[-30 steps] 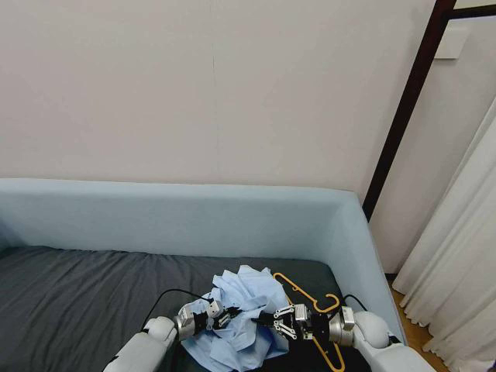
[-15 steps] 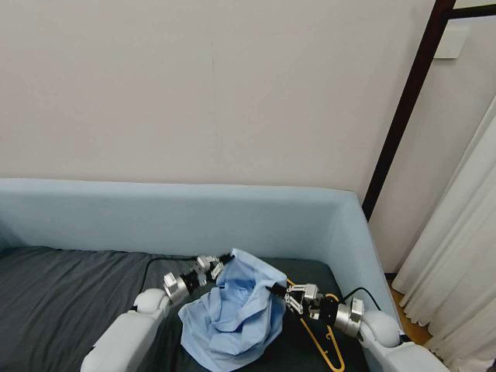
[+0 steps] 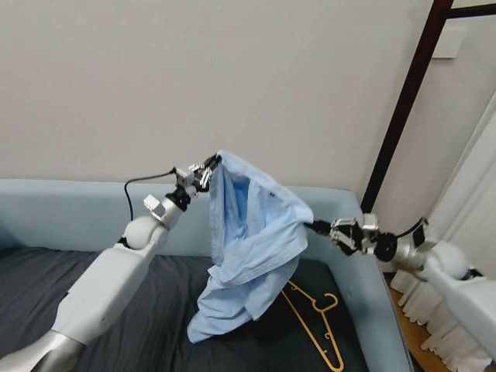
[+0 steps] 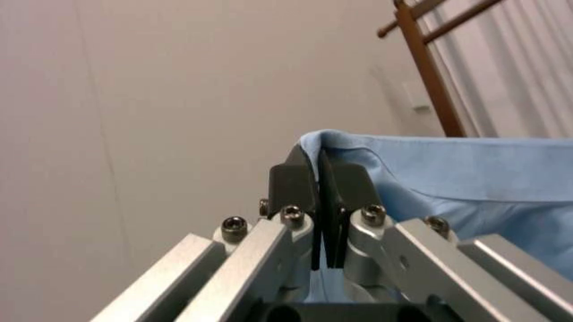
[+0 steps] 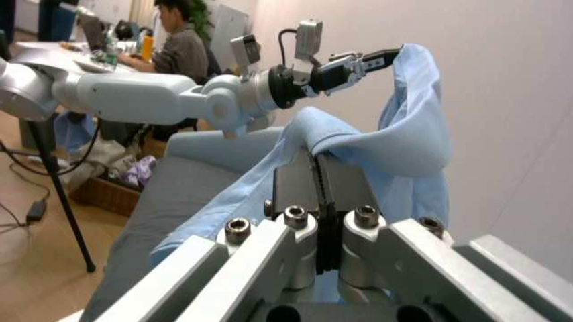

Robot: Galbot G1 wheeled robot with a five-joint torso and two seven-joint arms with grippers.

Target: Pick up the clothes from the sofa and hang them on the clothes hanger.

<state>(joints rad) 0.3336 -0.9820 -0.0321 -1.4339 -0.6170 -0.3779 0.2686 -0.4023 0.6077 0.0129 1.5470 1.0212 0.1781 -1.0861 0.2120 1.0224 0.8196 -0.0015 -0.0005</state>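
A light blue shirt point(image 3: 246, 256) hangs in the air above the sofa seat, stretched between both grippers. My left gripper point(image 3: 212, 163) is raised in front of the wall and shut on one top corner of the shirt point(image 4: 430, 168). Lower and to the right, over the sofa's arm, my right gripper point(image 3: 314, 226) is shut on the other edge of the shirt point(image 5: 358, 141). The shirt's bottom hem droops down to the cushion. An orange clothes hanger point(image 3: 314, 320) lies flat on the dark seat below the shirt.
The sofa has a dark grey seat point(image 3: 62, 287) and a pale blue back and arm point(image 3: 349, 256). A dark wooden post point(image 3: 403, 108) stands by the wall at right, with white curtains point(image 3: 465, 256) beyond it.
Both arms have risen, lifting the shirt off the seat into the air. The left gripper went up high toward the wall, the right moved up and right. The hanger stays on the seat.
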